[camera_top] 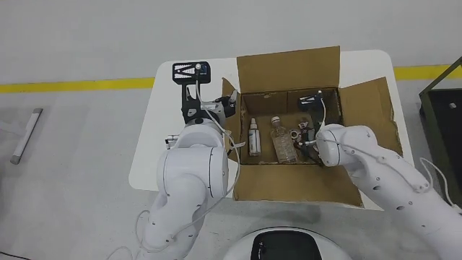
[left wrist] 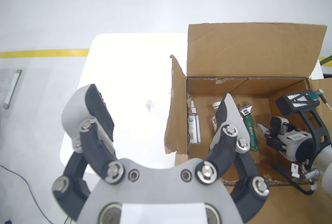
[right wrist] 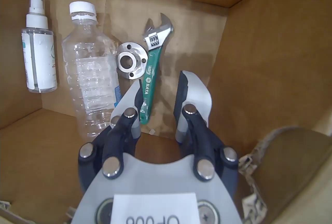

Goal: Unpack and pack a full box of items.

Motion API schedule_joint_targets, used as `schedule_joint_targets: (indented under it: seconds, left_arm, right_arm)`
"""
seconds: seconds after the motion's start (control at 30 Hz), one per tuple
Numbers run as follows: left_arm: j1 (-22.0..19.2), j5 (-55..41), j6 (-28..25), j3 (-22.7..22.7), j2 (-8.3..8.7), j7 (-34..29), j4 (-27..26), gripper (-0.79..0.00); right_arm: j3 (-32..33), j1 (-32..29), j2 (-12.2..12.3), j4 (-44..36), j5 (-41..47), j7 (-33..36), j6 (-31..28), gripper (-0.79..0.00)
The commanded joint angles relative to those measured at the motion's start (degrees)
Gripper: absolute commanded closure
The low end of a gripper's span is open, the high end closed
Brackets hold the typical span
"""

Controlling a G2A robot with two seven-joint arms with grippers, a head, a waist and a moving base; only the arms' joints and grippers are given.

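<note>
Looking down from above, an open cardboard box [camera_top: 289, 68] sat on a white table [camera_top: 180, 115], toward the robot's right side, with its flaps spread outward. Four items lay flat on the floor of the box, in a row from the robot's left to its right. First came a small white spray bottle [right wrist: 40, 53], next a clear plastic water bottle [right wrist: 90, 72] with a white cap, then a round metal flange [right wrist: 131, 60], and last an adjustable wrench [right wrist: 153, 61] with a green handle. Both bottles pointed their caps toward the far wall of the box, and the wrench's silver jaw end pointed the same way. The flange lay between the water bottle and the wrench, close against both. The right gripper [right wrist: 160, 81] was lowered inside the box, above the near end of the wrench's green handle. Its two fingers were partly spread with nothing between them, and one fingertip lay over the handle's edge in the wrist view; whether it touched the handle could not be told. The left gripper [left wrist: 158, 103] hung outside the box, over the bare table just beside the box's left flap. Its fingers were spread wide apart and it held nothing.
</note>
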Motion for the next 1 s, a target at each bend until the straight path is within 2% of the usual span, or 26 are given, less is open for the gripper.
schedule_joint_targets:
  seconds: [0.0, 0.07, 0.13, 0.17, 0.3, 0.43, 0.63, 0.77, 0.97]
  left_arm:
    - [0.0, 0.0, 0.0, 0.0, 0.0, 0.0, 0.0, -0.785]
    - [0.0, 0.0, 0.0, 0.0, 0.0, 0.0, 0.0, -0.785]
    - [0.0, 0.0, 0.0, 0.0, 0.0, 0.0, 0.0, -0.785]
    - [0.0, 0.0, 0.0, 0.0, 0.0, 0.0, 0.0, -0.785]
    - [0.0, 0.0, 0.0, 0.0, 0.0, 0.0, 0.0, -0.785]
    - [0.0, 0.0, 0.0, 0.0, 0.0, 0.0, 0.0, -0.785]
    - [0.0, 0.0, 0.0, 0.0, 0.0, 0.0, 0.0, -0.785]
    - [0.0, 0.0, 0.0, 0.0, 0.0, 0.0, 0.0, -0.785]
    - [0.0, 0.0, 0.0, 0.0, 0.0, 0.0, 0.0, -0.785]
  right_arm:
    - [1.18, -0.02, -0.12, -1.29, 1.45, 0.16, -0.2, -0.283]
    - [3.0, -0.44, 0.05, -3.12, 1.8, -0.32, -0.89, -0.231]
    - [6.55, -1.49, 0.42, -5.46, 3.16, -1.43, -0.69, -0.126]
    - [8.59, -2.35, 0.59, -7.01, 5.14, -2.33, -1.54, 0.0]
    - [20.11, -6.9, 1.64, -12.63, 14.65, -8.39, -8.72, 0.0]
    - [32.95, -13.27, 2.97, -16.88, 19.53, -13.76, -18.44, 0.0]
    - [49.84, -23.24, 4.01, -14.62, 30.22, -19.04, -32.25, 0.0]
    - [55.73, -27.35, 4.41, -12.24, 34.77, -19.11, -38.74, 0.0]
    - [56.06, -27.63, 4.44, -12.12, 35.0, -18.89, -38.93, 0.0]
